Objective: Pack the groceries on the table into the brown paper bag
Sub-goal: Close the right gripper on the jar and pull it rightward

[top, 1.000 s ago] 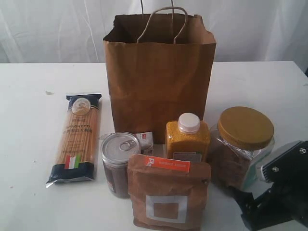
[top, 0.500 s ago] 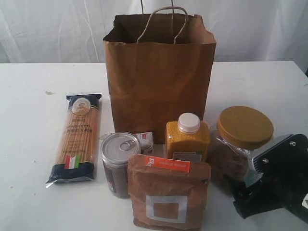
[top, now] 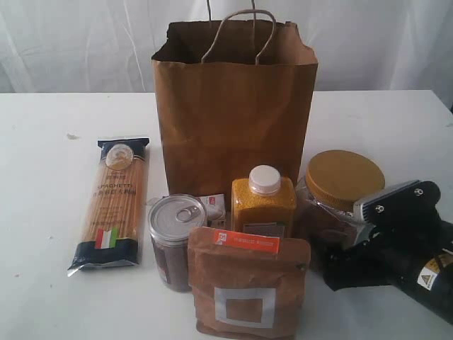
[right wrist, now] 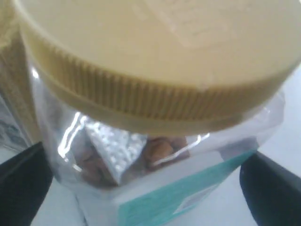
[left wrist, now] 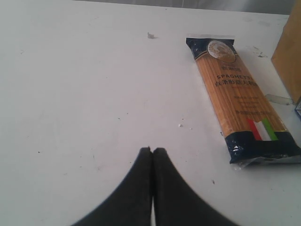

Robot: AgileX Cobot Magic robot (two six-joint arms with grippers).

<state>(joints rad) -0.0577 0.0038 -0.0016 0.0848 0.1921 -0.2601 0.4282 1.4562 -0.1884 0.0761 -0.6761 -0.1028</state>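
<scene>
The brown paper bag (top: 233,120) stands upright and open at the back of the table (top: 42,142). The spaghetti packet (top: 113,205) (left wrist: 240,103) lies flat to its left. In front of the bag stand the pull-tab tin (top: 177,227), the yellow bottle (top: 263,205) and the brown pouch (top: 248,290). The gold-lidded jar (top: 345,177) (right wrist: 155,70) stands beside the bottle. My right gripper (top: 338,263) (right wrist: 146,200) is open, one dark finger on each side of the jar's body. My left gripper (left wrist: 153,150) is shut and empty above bare table, off the spaghetti's side.
A small white packet (top: 212,207) lies behind the tin, against the bag's foot. The bag's edge (left wrist: 289,52) shows in the left wrist view. White curtains hang behind the table. The right arm's black body fills the lower right corner.
My right gripper has pushed in leftward around the jar. The jar has slid left, and the yellow bottle has shifted left with it. The left gripper has not changed.
</scene>
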